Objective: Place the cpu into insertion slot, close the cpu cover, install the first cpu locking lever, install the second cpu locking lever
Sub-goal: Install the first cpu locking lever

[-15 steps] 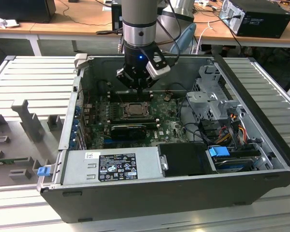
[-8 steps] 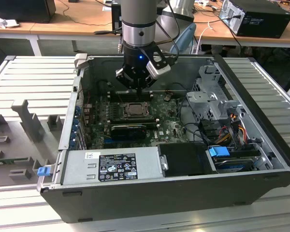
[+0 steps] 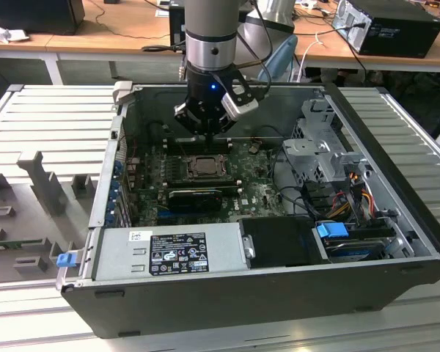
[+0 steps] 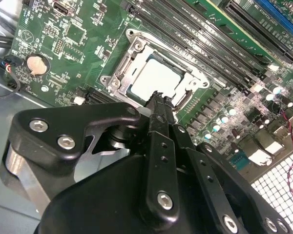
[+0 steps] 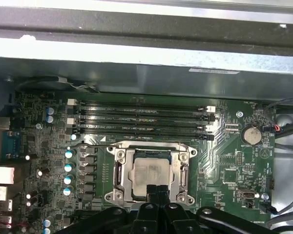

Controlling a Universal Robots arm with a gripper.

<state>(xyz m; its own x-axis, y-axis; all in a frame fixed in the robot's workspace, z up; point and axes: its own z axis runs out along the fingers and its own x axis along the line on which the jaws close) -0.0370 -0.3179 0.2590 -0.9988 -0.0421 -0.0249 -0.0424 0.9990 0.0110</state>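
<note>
A ribbed grey table [image 3: 51, 117] is seen carrying an open black computer case [image 3: 205, 301], laid on its side. The robot arm [image 3: 213, 37] is lowered into the case from above. A grey power supply [image 3: 169, 253] is set along the case wall nearest the exterior view.

The floor of the case is covered by a green circuit board [image 5: 224, 161]. The claw [image 5: 157, 187] is held above the board, over the socket [image 3: 191, 166] and on the side of it away from the memory slots [image 5: 141, 117]. Its two fingers are pressed together and nothing is gripped between them. In the second wrist view the claw [image 4: 158, 96] is seen with its tips over the near edge of the chip [image 4: 156, 78]. Whether metal is touched there cannot be told.

Four long black memory slots are laid side by side just beside the socket. The cover frame [image 5: 118, 168] is folded down flat on the socket, and the chip [image 5: 149, 168] is seated inside and shows through the square cut-out.

A thin wire lever [image 5: 95, 145] is run along the socket edge nearest the memory slots, one end sticking out past the frame's corner. A round coin battery [image 5: 252, 134] is mounted well apart from the socket.
</note>
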